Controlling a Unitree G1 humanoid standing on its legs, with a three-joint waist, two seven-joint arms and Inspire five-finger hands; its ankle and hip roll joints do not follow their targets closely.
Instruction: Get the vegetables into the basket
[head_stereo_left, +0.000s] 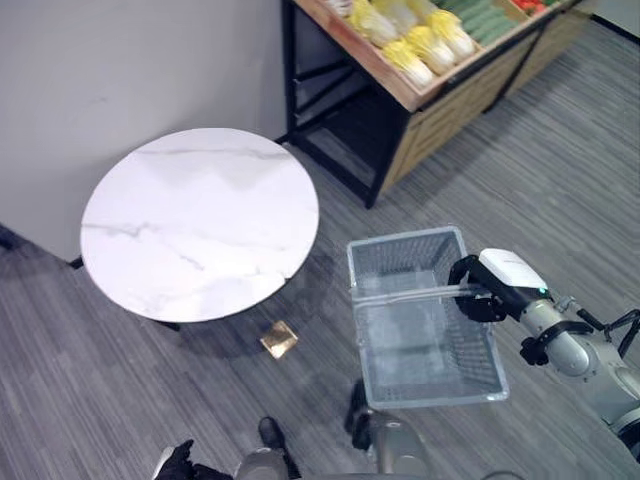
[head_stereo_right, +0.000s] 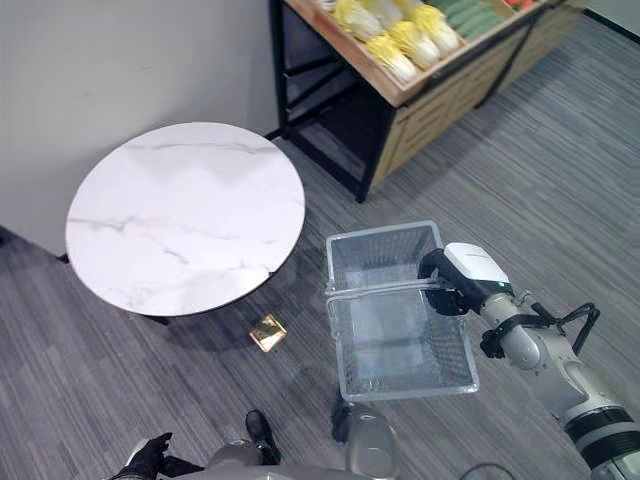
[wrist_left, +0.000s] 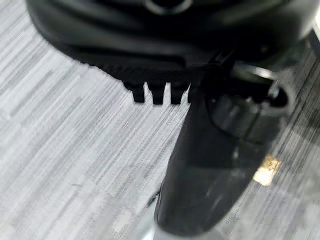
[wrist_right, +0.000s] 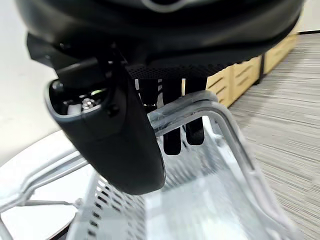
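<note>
A grey plastic basket (head_stereo_left: 405, 250) hangs over the carpet to the right of the round table, with nothing lying in it. My right hand (head_stereo_left: 484, 287) is shut on its handle (head_stereo_left: 400, 296) at the basket's right side; the right wrist view shows the fingers (wrist_right: 172, 135) curled round the handle bar (wrist_right: 220, 107). Vegetables lie on a wooden shelf (head_stereo_left: 400, 92) at the back: yellow-white cabbages (head_stereo_left: 425, 42), green ones (head_stereo_left: 482, 16) and a few red ones (head_stereo_left: 531, 5). My left hand (head_stereo_left: 177, 463) hangs low at the left, relaxed and holding nothing.
A round white marble table (head_stereo_left: 200, 222) stands to the left in front of a grey wall. The shelf rests on a black frame (head_stereo_left: 330, 120) with wooden crates beneath. A small golden-brown object (head_stereo_left: 279, 339) lies on the carpet between table and basket.
</note>
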